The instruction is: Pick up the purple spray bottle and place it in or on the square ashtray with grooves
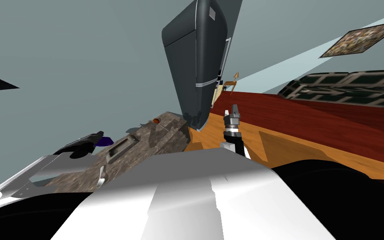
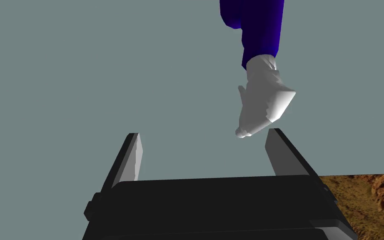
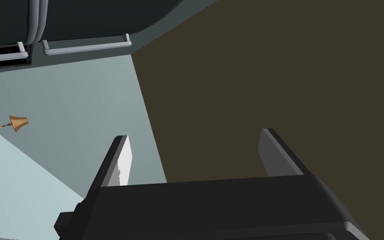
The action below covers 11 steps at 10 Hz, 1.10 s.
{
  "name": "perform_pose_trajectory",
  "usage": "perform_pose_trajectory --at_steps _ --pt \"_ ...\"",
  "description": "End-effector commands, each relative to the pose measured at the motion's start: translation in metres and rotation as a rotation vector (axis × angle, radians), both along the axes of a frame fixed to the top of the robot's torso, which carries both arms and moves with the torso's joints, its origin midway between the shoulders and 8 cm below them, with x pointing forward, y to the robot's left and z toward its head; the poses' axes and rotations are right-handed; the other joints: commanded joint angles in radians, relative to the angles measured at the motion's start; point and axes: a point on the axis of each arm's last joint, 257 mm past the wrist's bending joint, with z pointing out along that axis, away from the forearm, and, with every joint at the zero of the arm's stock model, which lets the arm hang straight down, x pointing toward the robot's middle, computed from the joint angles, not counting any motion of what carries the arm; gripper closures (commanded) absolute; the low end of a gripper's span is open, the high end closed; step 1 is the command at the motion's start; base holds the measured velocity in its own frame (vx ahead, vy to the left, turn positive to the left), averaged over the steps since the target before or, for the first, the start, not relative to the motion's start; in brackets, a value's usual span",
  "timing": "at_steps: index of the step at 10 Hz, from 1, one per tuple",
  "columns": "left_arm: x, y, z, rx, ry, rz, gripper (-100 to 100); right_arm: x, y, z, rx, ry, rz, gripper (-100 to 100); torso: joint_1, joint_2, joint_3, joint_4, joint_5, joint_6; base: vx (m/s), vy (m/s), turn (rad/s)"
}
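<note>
Left gripper [image 2: 207, 156]: fingers spread, nothing between them. Purple spray bottle [image 2: 260, 41] sits just beyond one fingertip, apart from it. Its long axis runs away from the gripper, white trigger head nearest, purple body farther and cut off at the frame's edge. Head view: bottle at the gripper's tip by the mottled brown counter [image 1: 145, 150]; its support cannot be made out. Dark refrigerator [image 1: 199, 62] stands beyond. Right gripper [image 1: 233, 113], fingers likewise spread, hangs well apart

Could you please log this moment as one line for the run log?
stage: reach | left claw: open, spray bottle just ahead, not gripped | right claw: open, empty
</note>
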Motion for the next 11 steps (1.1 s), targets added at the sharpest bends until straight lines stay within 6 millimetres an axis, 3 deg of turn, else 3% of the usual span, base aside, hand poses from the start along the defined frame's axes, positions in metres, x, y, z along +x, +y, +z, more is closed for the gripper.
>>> perform_pose_trajectory --at_steps 1,5,6,7,11 --pt "0.003 -0.003 0.015 0.007 -0.002 -0.004 -100 0.0 0.0 0.0 0.0 0.0 0.0 0 0.0 0.0 0.0 0.0 0.0 0.0 -0.002 -0.011 0.004" --pt "0.014 -0.015 0.046 0.019 0.001 -0.021 -100 0.0 0.0 0.0 0.0 0.0 0.0 0 0.0 0.0 0.0 0.0 0.0 0.0 -0.002 -0.012 0.007" --pt "0.012 -0.011 0.042 0.017 0.0 -0.019 -100 0.0 0.0 0.0 0.0 0.0 0.0 0 0.0 0.0 0.0 0.0 0.0 0.0 0.0 -0.006 0.003" --pt "0.012 -0.012 0.043 0.017 0.0 -0.018 0 0.0 0.0 0.0 0.0 0.0 0.0 0 0.0 0.0 0.0 0.0 0.0 0.0 0.0 0.0 0.0" --pt "0.012 -0.012 0.043 0.017 0.0 -0.018 0 0.0 0.0 0.0 0.0 0.0 0.0 0 0.001 0.0 0.0 0.0 0.001 0.0 0.0 0.0 0.0"
